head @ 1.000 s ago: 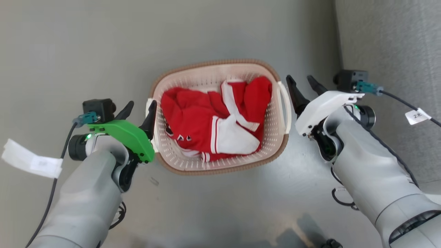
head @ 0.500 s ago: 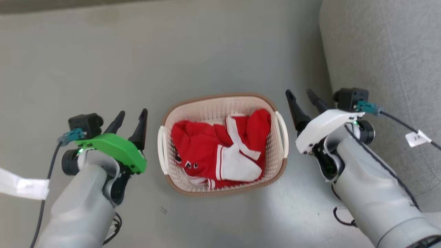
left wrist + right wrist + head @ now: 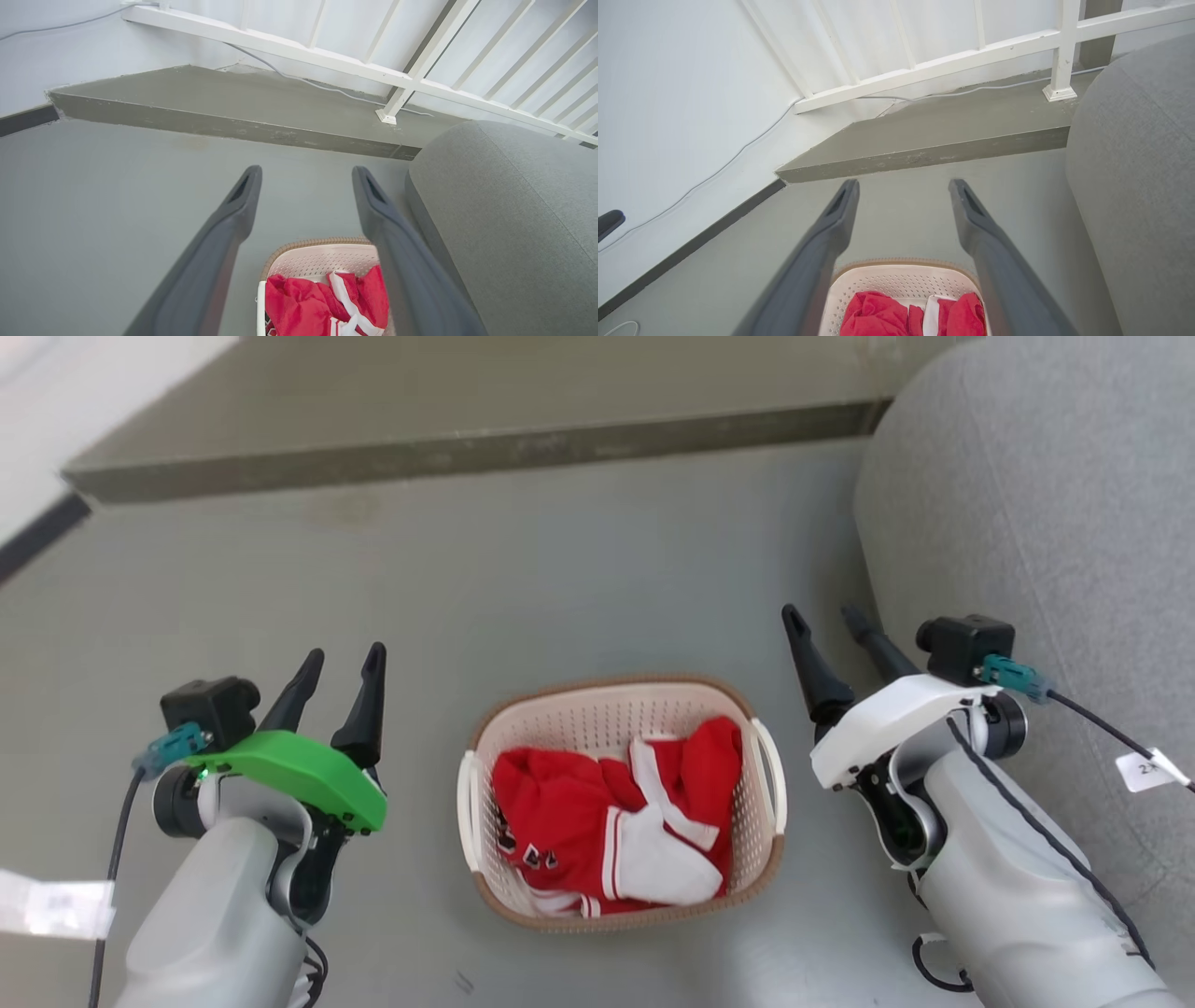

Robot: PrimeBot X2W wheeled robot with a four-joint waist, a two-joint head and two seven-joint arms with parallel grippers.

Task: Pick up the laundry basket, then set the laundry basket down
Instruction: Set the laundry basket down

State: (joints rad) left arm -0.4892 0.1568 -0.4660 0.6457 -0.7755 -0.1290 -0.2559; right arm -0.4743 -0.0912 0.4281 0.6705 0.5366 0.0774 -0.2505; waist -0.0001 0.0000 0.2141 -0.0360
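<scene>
The laundry basket (image 3: 560, 717) stands on the grey floor between my two arms, cream-white and perforated, with a brown rim, white side handles and a red and white garment (image 3: 597, 821) inside. My left gripper (image 3: 343, 658) is open and empty, raised well to the basket's left. On the other side, my right gripper (image 3: 824, 613) hangs open and empty, clear of the handle. In the left wrist view the laundry basket (image 3: 322, 256) lies low between the fingers (image 3: 243, 196). The right wrist view has the laundry basket (image 3: 901, 280) at its bottom edge.
A grey sofa (image 3: 1046, 504) rises close on the right. A low concrete step (image 3: 467, 448) runs across the far side, with a white railing (image 3: 402, 84) and a cable on it. A white wall (image 3: 668, 93) stands to the left.
Both grippers have come away from the basket's handles and lifted, staying open. The camera has tilted up, so the basket sits lower in the picture and the step shows.
</scene>
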